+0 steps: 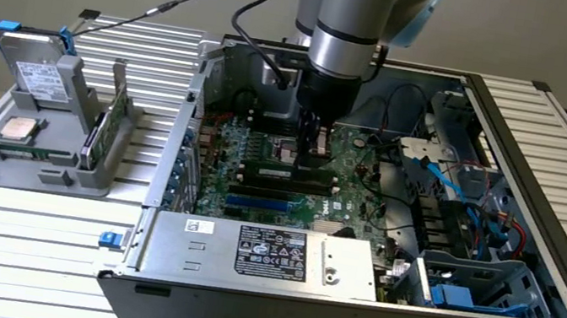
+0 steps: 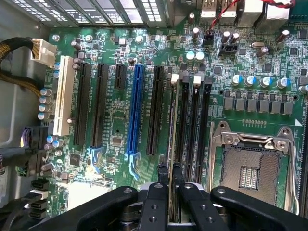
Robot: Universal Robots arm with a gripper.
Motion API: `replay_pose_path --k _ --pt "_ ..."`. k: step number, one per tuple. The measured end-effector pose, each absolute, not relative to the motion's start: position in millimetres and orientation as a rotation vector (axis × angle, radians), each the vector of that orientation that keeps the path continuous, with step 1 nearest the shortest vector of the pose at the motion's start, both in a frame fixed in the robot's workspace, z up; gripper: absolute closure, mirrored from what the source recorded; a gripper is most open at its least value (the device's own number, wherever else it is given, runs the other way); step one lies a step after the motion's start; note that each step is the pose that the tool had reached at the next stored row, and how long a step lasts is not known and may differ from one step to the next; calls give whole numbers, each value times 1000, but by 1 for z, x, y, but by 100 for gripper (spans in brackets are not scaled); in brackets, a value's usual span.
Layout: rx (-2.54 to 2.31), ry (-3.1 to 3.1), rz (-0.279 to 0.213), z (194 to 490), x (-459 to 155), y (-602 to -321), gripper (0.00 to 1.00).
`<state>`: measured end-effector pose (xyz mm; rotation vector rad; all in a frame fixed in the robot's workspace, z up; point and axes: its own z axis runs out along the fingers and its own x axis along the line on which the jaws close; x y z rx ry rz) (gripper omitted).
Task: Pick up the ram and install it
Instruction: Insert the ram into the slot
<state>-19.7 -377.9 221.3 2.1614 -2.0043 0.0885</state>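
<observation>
Install step in hand. Gripper (image 2: 171,169) fingers clenched on the ram (image 2: 172,126), held edge-on over the black memory slots (image 2: 193,120), beside the empty CPU socket (image 2: 250,168) on the motherboard (image 2: 115,125). Cannot tell whether its edge touches a slot. Seating likely calls for square alignment and a straight press.

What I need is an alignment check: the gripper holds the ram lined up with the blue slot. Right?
No, not the blue slot. The wrist view shows the gripper holding the ram lined up with the black slots beside the socket.
</observation>
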Motion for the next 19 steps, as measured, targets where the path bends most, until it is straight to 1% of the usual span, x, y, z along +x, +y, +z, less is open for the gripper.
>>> replay_pose_path --k 19 --pt "2144 -2009 99 215 -18 -378 86"
